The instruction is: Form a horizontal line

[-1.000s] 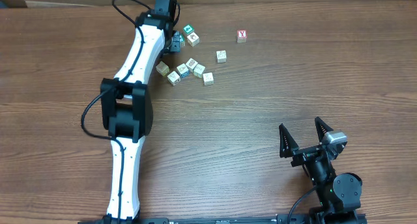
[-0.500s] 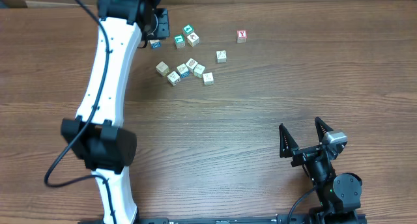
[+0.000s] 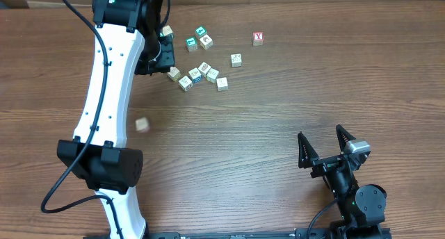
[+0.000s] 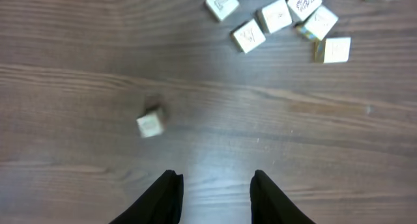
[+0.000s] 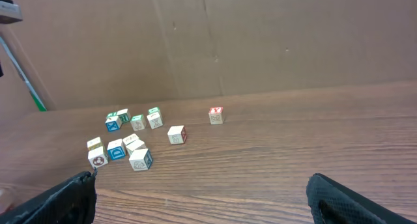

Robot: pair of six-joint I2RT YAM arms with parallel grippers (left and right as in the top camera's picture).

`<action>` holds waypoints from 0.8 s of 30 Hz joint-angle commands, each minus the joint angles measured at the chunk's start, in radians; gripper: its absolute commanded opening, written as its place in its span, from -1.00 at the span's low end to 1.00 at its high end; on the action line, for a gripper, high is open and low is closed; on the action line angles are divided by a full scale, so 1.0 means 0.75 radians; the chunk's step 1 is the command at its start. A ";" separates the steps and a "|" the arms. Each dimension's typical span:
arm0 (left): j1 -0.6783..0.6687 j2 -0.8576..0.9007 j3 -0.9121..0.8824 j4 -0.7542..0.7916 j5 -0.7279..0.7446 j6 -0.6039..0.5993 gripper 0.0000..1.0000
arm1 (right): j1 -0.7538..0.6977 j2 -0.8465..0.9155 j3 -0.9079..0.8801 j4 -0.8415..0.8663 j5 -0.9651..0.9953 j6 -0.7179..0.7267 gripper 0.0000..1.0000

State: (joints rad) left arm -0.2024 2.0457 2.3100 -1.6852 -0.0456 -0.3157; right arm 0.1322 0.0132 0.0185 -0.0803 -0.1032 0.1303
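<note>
The left hand (image 4: 215,180) shows only two fingertips at the lower edge of its wrist view, standing apart with bare bench (image 3: 278,107) between them; overhead, its own arm covers it. A lone cube (image 3: 142,124) is smeared and its face unreadable. It lies well apart from the pale cubes (image 3: 198,76), which are loosely clustered at the far side and form no straight row. The right hand (image 3: 320,133) gapes wide and holds nothing. Half a second earlier the lone cube was not there, and the left arm reached farther back.
</note>
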 commanded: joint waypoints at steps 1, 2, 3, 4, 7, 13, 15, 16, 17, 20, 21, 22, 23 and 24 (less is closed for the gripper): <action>-0.043 -0.029 0.001 -0.006 -0.006 -0.018 -0.38 | -0.005 -0.007 -0.014 0.005 0.010 0.004 1.00; -0.054 -0.031 0.001 -0.007 -0.002 -0.018 -0.37 | -0.005 -0.007 -0.014 0.005 0.010 0.004 1.00; -0.062 -0.033 0.001 -0.006 0.003 -0.018 -0.38 | -0.005 -0.007 -0.014 0.005 0.010 0.004 1.00; -0.073 -0.033 0.001 -0.007 0.010 -0.018 -0.38 | -0.005 -0.007 -0.014 0.005 0.010 0.004 1.00; -0.108 -0.035 0.001 -0.007 0.017 -0.019 -0.37 | -0.005 -0.007 -0.014 0.005 0.010 0.004 1.00; -0.152 -0.035 -0.017 -0.006 0.012 -0.044 -0.40 | -0.005 -0.007 -0.014 0.005 0.010 0.004 1.00; -0.159 -0.035 -0.040 -0.006 0.012 -0.055 -0.41 | -0.005 -0.007 -0.014 0.005 0.010 0.004 1.00; -0.163 -0.035 -0.062 -0.006 0.012 -0.065 -0.40 | -0.005 -0.007 -0.014 0.005 0.010 0.004 1.00; -0.166 -0.035 -0.083 -0.006 0.011 -0.069 -0.40 | -0.005 -0.007 -0.014 0.005 0.010 0.004 1.00; -0.169 -0.035 -0.169 0.006 -0.072 -0.109 -0.33 | -0.005 -0.007 -0.014 0.005 0.010 0.004 1.00; -0.169 -0.035 -0.197 0.020 -0.112 -0.134 -0.29 | -0.005 -0.007 -0.014 0.005 0.010 0.004 1.00; -0.168 -0.035 -0.227 0.045 -0.144 -0.160 -0.22 | -0.005 -0.007 -0.014 0.005 0.010 0.004 1.00; -0.164 -0.035 -0.262 0.089 -0.166 -0.183 0.03 | -0.005 -0.007 -0.014 0.005 0.010 0.004 1.00; -0.157 -0.035 -0.294 0.145 -0.171 -0.184 0.22 | -0.005 -0.007 -0.014 0.005 0.010 0.004 1.00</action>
State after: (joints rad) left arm -0.3222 2.0457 2.1372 -1.6188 -0.1009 -0.3931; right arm 0.1322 0.0132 0.0185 -0.0799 -0.1028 0.1307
